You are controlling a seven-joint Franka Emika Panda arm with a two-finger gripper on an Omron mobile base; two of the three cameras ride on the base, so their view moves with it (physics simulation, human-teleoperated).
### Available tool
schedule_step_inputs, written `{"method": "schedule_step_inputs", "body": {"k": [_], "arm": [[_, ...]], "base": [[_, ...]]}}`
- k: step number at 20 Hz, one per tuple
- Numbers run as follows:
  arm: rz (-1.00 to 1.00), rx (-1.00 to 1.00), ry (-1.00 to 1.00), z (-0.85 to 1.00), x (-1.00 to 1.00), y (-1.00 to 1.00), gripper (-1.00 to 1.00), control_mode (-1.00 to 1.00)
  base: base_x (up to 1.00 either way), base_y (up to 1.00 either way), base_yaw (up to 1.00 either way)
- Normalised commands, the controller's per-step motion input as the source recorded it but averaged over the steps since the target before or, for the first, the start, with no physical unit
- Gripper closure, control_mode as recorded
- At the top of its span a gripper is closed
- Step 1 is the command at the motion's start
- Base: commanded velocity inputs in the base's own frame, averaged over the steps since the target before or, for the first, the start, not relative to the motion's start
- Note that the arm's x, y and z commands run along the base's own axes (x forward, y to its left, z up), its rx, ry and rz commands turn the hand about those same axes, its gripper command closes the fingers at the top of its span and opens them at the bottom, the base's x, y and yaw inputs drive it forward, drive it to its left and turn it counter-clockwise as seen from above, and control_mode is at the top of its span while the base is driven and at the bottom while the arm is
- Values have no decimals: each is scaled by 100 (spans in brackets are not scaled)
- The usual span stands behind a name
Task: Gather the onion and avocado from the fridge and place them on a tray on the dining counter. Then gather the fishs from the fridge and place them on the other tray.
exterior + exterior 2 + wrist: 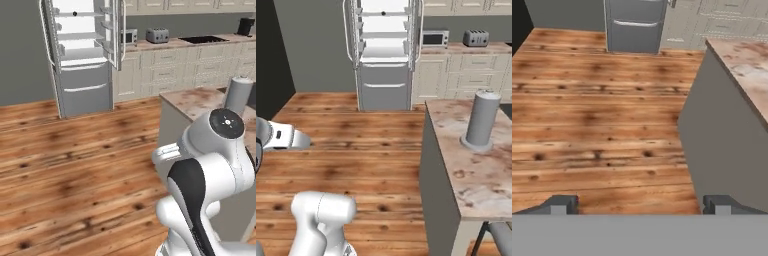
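The grey fridge (pixel 85 85) (pixel 385 82) stands across the wooden floor with both upper doors swung open, showing white shelves. A tiny dark dot sits on an upper shelf, too small to identify. The fridge's two lower drawers (pixel 634 30) appear at the top of the hand view. The dining counter (pixel 197 102) (pixel 478 165) (pixel 744 62), with its beige marbled top, is close on my right. My gripper (pixel 639 206) is open above the floor with nothing between its fingers. The onion, the avocado, the fish and both trays are out of view.
A grey cylinder (pixel 482 120) (pixel 239 95) stands on the dining counter. The counter top above the cream lower cabinets holds a microwave (pixel 435 38), a toaster (pixel 157 35) and a dark cooktop (pixel 202 39). Open wooden floor (pixel 597 125) lies between me and the fridge.
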Motion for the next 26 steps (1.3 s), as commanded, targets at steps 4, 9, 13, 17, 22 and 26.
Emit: {"method": "schedule_step_inputs", "body": {"k": [4,9,13,17,22,26], "arm": [[0,0,0,0,0,0,-100,100],[0,0,0,0,0,0,-100,100],[0,0,0,0,0,0,-100,100],[0,0,0,0,0,0,-100,100],[0,0,0,0,0,0,-100,100],[0,0,0,0,0,0,-100,100]], "base": [[100,33,0],[100,6,1],[100,0,11],[97,0,17],[90,0,21],[83,-2,21]]}}
